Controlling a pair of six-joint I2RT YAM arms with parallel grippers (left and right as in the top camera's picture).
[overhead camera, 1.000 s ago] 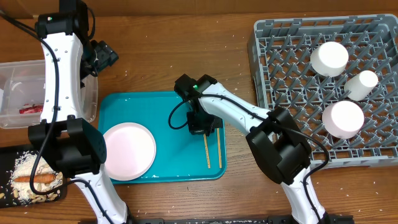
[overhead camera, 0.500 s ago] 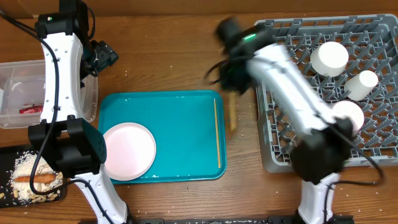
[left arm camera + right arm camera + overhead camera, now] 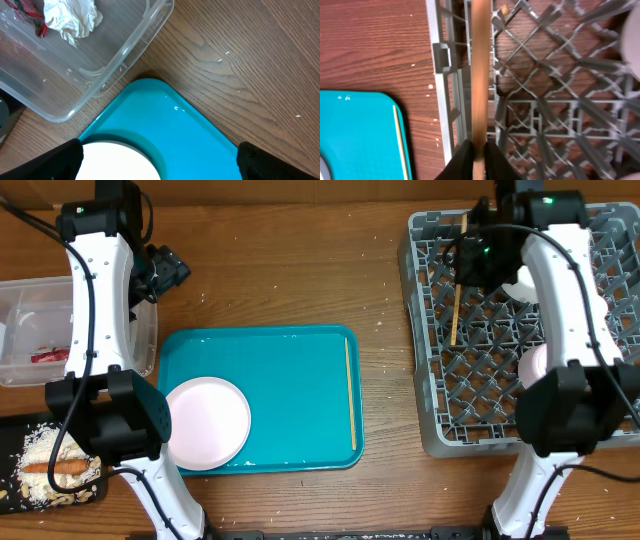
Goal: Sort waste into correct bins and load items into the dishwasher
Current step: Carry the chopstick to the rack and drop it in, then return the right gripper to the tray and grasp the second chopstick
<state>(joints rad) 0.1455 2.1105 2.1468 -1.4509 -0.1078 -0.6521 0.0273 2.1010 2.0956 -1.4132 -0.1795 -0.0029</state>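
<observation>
**First:** Moved since a second ago?

**Second:** Swung away from above the teal tray (image 3: 290, 380) and across to the grey dish rack (image 3: 440, 420). Done by the right gripper (image 3: 472, 258), clamped on one wooden chopstick (image 3: 455, 310). Held lengthwise over the rack's left columns, near the far corner. Not yet set down, by the look of it.

**First:** And on the other side?

**Second:** Shows the left gripper (image 3: 159, 150) hanging above the tray's far-left corner, just beside the clear tub (image 3: 125, 50). Fingers spread wide, grasping nothing.

**First:** Far along, then?

**Second:** Well along, probably. Already binned: red wrapper (image 3: 30, 10) and white tissue (image 3: 70, 17) inside the tub, crumbs (image 3: 40, 445) and orange stick (image 3: 60, 467) on the black tray (image 3: 20, 423). Already racked, it seems: white dishes (image 3: 521, 283), though mostly hidden behind the right arm.

**First:** Left to do?

**Second:** Lower the held chopstick into the rack. Then fetch the second chopstick (image 3: 350, 390), lying along the teal tray's right edge, and the pink plate (image 3: 207, 423) at its near-left corner. Both untouched so far.
</observation>
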